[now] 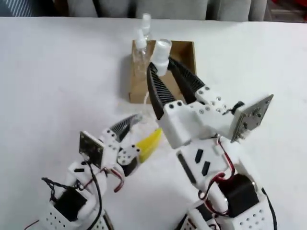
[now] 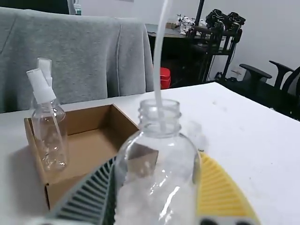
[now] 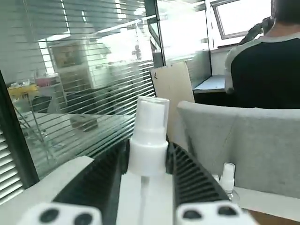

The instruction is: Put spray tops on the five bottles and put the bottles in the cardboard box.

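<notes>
Two capped bottles (image 1: 140, 52) stand at the far left of the cardboard box (image 1: 184, 52), which sits open at the far middle of the white table (image 1: 57, 72). The nearer one is inside, against the left wall. The other is right behind it, and I cannot tell whether it is within the far wall. My left gripper (image 1: 138, 130) is closed around the body of an open bottle (image 2: 157, 159), with the ribbed grey finger (image 2: 89, 199) on its left and the yellow finger (image 2: 220, 192) on its right. I hold that clear bottle upright, just on the near side of the box, close to its near left corner. My right gripper (image 1: 162, 64) is clamped on the white collar of a spray top (image 3: 149, 136), a black finger on either side and the nozzle head standing clear above the fingertips. I hold this top high above the open bottle. Its thin dip tube (image 2: 159, 56) hangs straight down, and its lower end lies inside the bottle's threaded neck. A grey chair back (image 2: 84, 56) stands beyond the table's far edge.
</notes>
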`<state>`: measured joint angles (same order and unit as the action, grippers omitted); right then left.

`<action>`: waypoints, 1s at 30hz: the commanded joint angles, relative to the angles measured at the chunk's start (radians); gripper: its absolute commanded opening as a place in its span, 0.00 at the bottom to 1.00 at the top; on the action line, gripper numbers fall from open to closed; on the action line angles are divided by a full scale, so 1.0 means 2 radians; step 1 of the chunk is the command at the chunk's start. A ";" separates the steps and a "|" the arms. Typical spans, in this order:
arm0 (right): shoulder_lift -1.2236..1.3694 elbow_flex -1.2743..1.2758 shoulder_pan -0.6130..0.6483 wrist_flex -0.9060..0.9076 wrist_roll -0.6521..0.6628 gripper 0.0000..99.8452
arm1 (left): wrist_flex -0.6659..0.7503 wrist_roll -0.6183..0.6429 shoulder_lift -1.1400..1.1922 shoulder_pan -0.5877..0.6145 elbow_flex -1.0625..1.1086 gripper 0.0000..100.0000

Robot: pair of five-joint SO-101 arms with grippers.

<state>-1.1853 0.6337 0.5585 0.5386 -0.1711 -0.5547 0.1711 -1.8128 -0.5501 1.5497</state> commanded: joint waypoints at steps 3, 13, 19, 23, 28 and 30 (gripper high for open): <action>-0.004 -0.001 -0.003 -0.010 -0.005 0.01 | 0.016 -0.005 -0.009 0.009 -0.002 0.02; -0.049 0.115 0.020 -0.010 -0.001 0.01 | 0.016 -0.005 -0.009 0.009 -0.002 0.02; -0.094 0.167 0.036 0.000 0.000 0.01 | 0.016 -0.005 -0.009 0.009 -0.002 0.02; -0.112 0.170 0.054 0.055 0.000 0.01 | 0.016 -0.005 -0.009 0.009 -0.002 0.02; -0.122 0.170 0.077 0.093 0.000 0.01 | 0.016 -0.005 -0.009 0.009 -0.002 0.02; -0.121 0.170 0.082 0.093 0.000 0.02 | 0.016 -0.005 -0.009 0.009 -0.002 0.02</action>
<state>-1.4200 0.9820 0.6997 0.7196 -0.1726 -0.5547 0.1711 -1.8128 -0.5485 1.5497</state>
